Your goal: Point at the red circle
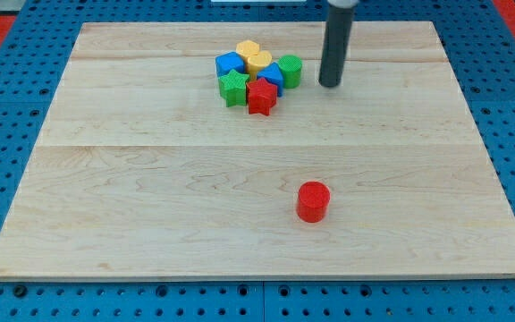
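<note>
My tip [330, 85] rests on the wooden board [150, 224] at upper centre-right, just right of the green cylinder [291, 70]; it holds nothing. The red circle [313, 201] stands alone at lower centre-right, well apart from the tip.

Rod [338, 40] cut off at the view's top; blue blocks [231, 63] half hidden within the cluster

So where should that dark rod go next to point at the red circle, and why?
Probably slide my tip toward the view's bottom and slightly left. The red circle sits alone there, while my tip is beside the green cylinder at the block cluster's right edge, far from it.
</note>
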You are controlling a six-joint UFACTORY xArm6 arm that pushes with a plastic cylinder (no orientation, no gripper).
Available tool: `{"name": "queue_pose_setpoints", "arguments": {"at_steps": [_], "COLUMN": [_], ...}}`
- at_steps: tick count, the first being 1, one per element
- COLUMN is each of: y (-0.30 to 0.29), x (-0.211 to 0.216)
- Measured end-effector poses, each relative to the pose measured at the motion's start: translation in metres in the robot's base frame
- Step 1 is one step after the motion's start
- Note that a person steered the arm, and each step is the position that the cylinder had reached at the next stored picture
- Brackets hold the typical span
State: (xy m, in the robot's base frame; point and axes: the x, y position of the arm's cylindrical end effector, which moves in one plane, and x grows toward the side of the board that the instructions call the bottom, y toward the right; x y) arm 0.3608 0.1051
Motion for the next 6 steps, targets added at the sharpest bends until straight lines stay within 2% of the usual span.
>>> {"name": "queue_pose_setpoints", "arguments": {"at_steps": [1, 2, 3, 5, 6], "y": [0.022, 0.069, 0.05, -0.029, -0.028], "x": [0.099, 0.187, 0.218, 0.219, 0.199]}}
